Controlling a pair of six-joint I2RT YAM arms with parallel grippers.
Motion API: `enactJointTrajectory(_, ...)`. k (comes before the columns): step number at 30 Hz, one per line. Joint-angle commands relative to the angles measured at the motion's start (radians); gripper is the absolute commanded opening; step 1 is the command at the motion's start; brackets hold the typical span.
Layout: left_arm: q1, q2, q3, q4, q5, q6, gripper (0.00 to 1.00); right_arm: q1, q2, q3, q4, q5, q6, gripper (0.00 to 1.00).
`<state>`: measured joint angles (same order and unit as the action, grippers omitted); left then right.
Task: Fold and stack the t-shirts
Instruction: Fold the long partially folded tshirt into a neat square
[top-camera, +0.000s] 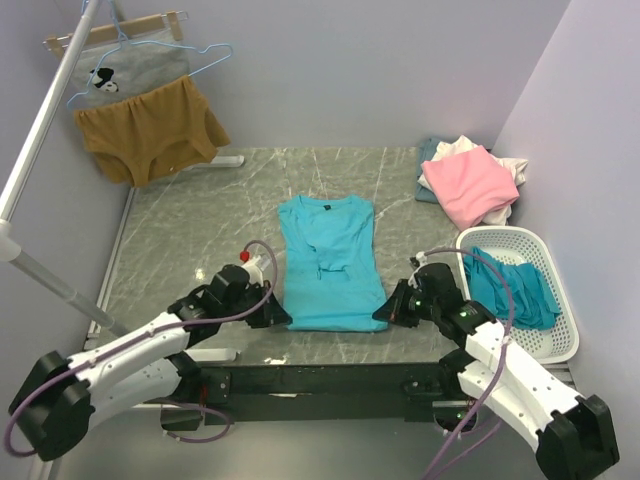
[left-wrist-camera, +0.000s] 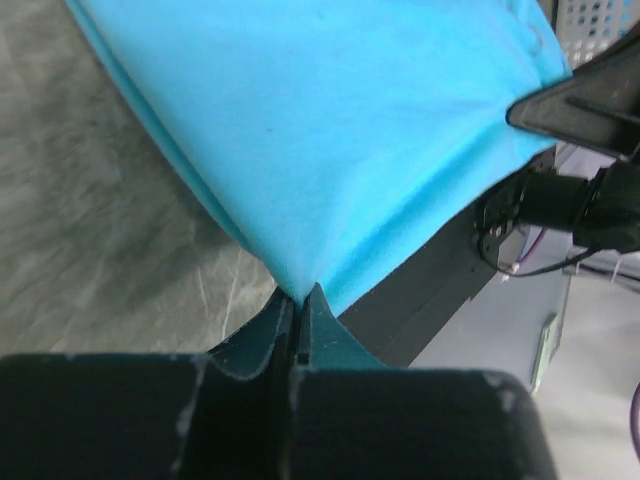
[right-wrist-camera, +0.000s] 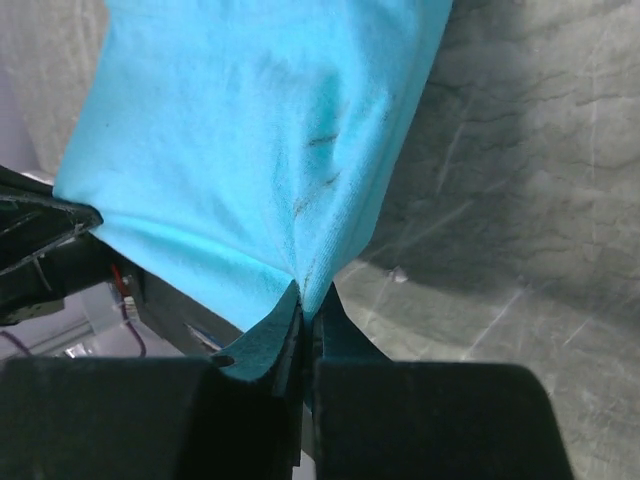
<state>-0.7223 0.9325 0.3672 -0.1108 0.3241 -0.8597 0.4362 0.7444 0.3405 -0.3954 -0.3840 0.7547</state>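
Observation:
A turquoise t-shirt lies on the marble table, folded into a compact rectangle with its collar at the far end. My left gripper is shut on the shirt's near left hem corner. My right gripper is shut on the near right hem corner. The hem stretches taut between them at the table's front edge. More teal shirts lie in a white basket at the right. A pink shirt tops a pile with white and pale blue cloth at the back right.
A mustard-brown garment and a grey cartoon-print garment hang on hangers at the back left. A metal stand pole slants along the left side. The table's black front rail runs just below the grippers.

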Motion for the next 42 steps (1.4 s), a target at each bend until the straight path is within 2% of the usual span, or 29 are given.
enactJointTrajectory(1,-0.003,-0.046,0.099,-0.139,-0.143,-0.018,0.01,0.004,0.012,0.093,-0.03,0.022,-0.008,0.01)
enactJointTrajectory(8,0.01,0.169,0.306,-0.116,-0.261,0.091,0.01,0.003,0.272,0.373,0.009,0.164,-0.129,0.0)
enactJointTrajectory(12,0.09,0.325,0.384,-0.044,-0.229,0.154,0.01,-0.02,0.461,0.509,0.039,0.224,-0.187,0.0)
enactJointTrajectory(16,0.191,0.454,0.478,-0.006,-0.188,0.22,0.01,-0.05,0.636,0.665,0.055,0.208,-0.229,0.0)
enactJointTrajectory(20,0.268,0.604,0.648,0.005,-0.166,0.289,0.01,-0.088,0.808,0.794,0.066,0.165,-0.259,0.0)
enactJointTrajectory(27,0.343,0.92,0.93,0.01,-0.062,0.323,0.01,-0.169,1.124,1.09,0.017,0.091,-0.293,0.0)
enactJointTrajectory(32,0.397,1.055,1.096,-0.021,-0.023,0.34,0.01,-0.211,1.317,1.313,-0.04,0.051,-0.305,0.0)
enactJointTrajectory(33,0.405,1.087,1.111,-0.017,-0.019,0.34,0.01,-0.223,1.346,1.342,-0.045,0.042,-0.304,0.02)
enactJointTrajectory(34,0.42,1.101,1.137,-0.015,-0.017,0.338,0.01,-0.226,1.377,1.4,-0.049,0.031,-0.301,0.07)
enactJointTrajectory(35,0.426,1.117,1.15,-0.009,-0.007,0.34,0.01,-0.232,1.439,1.436,-0.059,0.021,-0.302,0.34)
enactJointTrajectory(37,0.445,1.152,1.183,-0.013,0.001,0.344,0.49,-0.243,1.498,1.555,-0.117,0.023,-0.319,0.57)
enactJointTrajectory(38,0.449,1.157,1.187,-0.01,-0.008,0.347,0.65,-0.244,1.518,1.565,-0.1,0.042,-0.324,0.69)
enactJointTrajectory(39,0.454,1.151,1.184,0.015,-0.022,0.349,0.77,-0.251,1.518,1.58,-0.076,0.062,-0.324,0.72)
enactJointTrajectory(40,0.465,1.143,1.173,0.028,-0.031,0.347,0.96,-0.255,1.517,1.588,-0.072,0.091,-0.336,0.75)
enactJointTrajectory(42,0.477,1.108,1.165,0.051,-0.046,0.356,0.99,-0.266,1.465,1.548,-0.013,0.118,-0.339,0.76)
